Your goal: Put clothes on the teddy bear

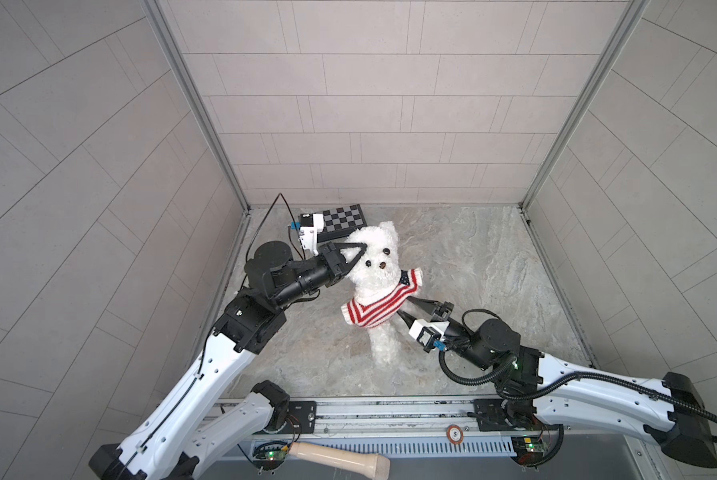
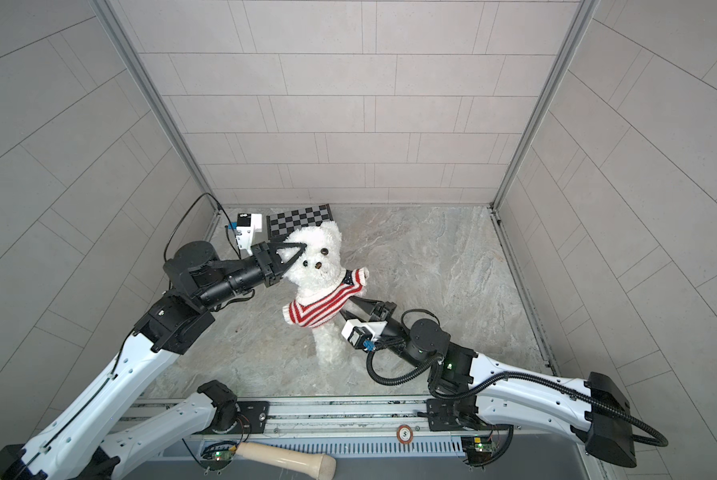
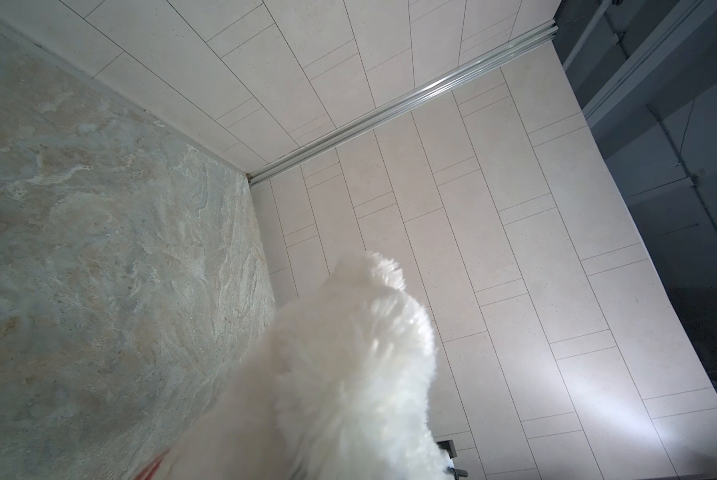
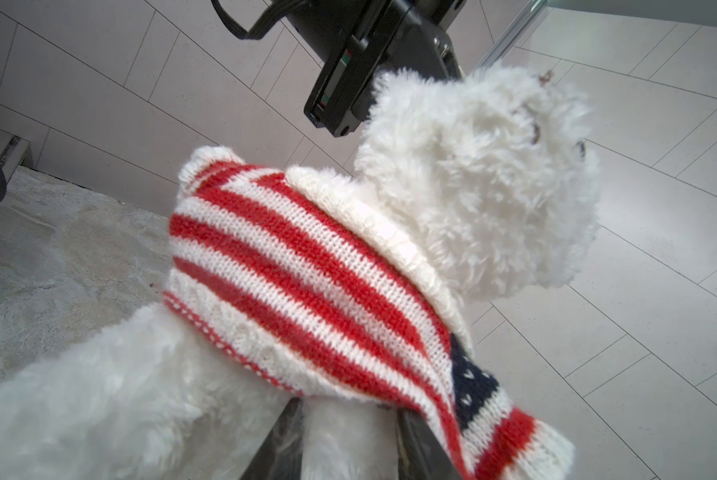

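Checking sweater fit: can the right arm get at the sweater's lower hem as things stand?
Likely yes: the right gripper sits just under the sweater hem, astride the teddy bear's fur, nothing between.

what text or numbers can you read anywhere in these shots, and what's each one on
"5": on the round red-rimmed sticker on the front rail.
Dark label on the left arm's white camera mount: too small to read.
teddy bear, striped sweater, checkerboard: no writing.
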Controlling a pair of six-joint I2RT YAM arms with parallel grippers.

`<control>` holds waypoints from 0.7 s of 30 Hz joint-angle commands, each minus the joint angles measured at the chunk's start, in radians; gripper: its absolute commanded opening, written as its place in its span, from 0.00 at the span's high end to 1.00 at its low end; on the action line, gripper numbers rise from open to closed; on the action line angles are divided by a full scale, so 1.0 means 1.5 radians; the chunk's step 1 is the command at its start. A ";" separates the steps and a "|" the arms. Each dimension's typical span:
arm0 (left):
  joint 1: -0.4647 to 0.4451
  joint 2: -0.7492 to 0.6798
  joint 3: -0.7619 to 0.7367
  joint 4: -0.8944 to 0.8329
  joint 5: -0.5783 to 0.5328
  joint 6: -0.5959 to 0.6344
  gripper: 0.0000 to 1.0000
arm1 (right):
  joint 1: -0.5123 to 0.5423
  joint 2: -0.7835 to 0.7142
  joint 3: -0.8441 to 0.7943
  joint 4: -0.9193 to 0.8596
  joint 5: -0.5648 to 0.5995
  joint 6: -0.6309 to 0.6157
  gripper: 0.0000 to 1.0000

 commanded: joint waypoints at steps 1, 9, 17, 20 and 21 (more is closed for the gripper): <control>0.003 -0.008 -0.009 0.043 0.014 -0.008 1.00 | 0.006 0.018 0.022 0.057 0.008 -0.014 0.62; 0.003 0.000 -0.018 0.044 0.010 -0.006 1.00 | 0.020 0.054 0.031 0.094 0.000 0.004 0.65; 0.003 0.023 -0.012 0.033 0.004 0.013 1.00 | 0.020 0.080 0.040 0.091 0.014 0.064 0.78; 0.002 0.031 -0.011 0.034 0.005 0.015 1.00 | 0.020 0.084 0.029 0.099 0.021 0.054 0.89; 0.003 0.032 -0.011 0.035 0.004 0.016 1.00 | 0.020 0.083 0.024 0.100 0.025 0.052 0.93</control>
